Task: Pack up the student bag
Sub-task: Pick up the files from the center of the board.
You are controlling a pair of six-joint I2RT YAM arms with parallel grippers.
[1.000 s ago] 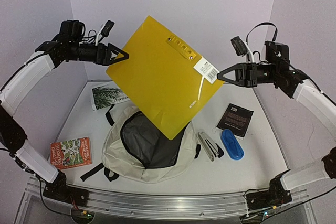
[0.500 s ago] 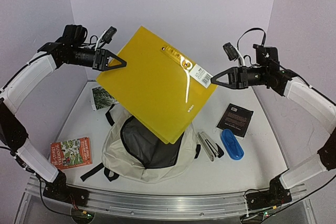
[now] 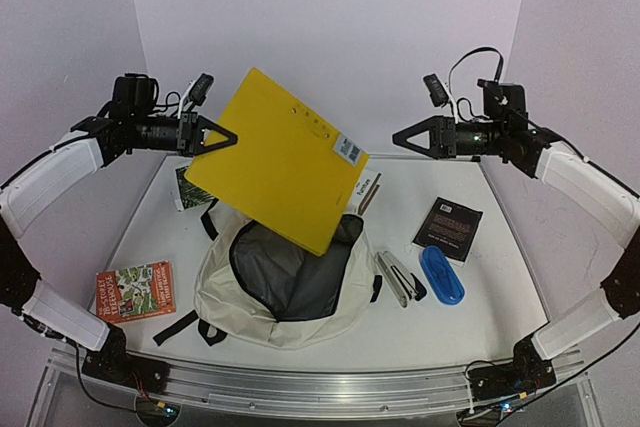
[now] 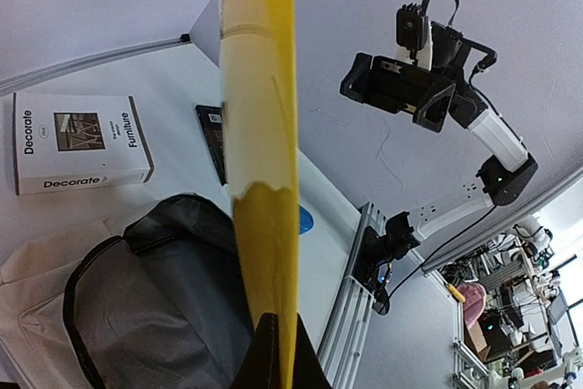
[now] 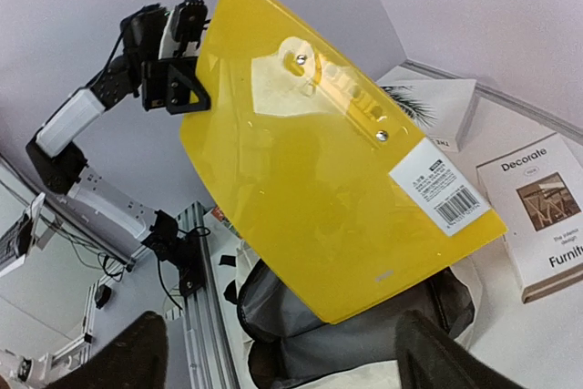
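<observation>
- Above the student bag [image 3: 215,287], which lies with its mouth open, a yellow folder [image 3: 285,172] is pinched by one edge in the left gripper [image 3: 230,137];
- higher than the bag and to its right, the right gripper [image 3: 398,134] is spread wide, empty;
- held by one edge only, the folder could be swung or slipped, and the bag's mouth missed.

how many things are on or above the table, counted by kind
books: 4 (red book, palm-leaf book, Decorate book, black book)
student bag: 1
yellow clipboard: 1
blue case: 1
silver stapler: 1
total: 8
</observation>
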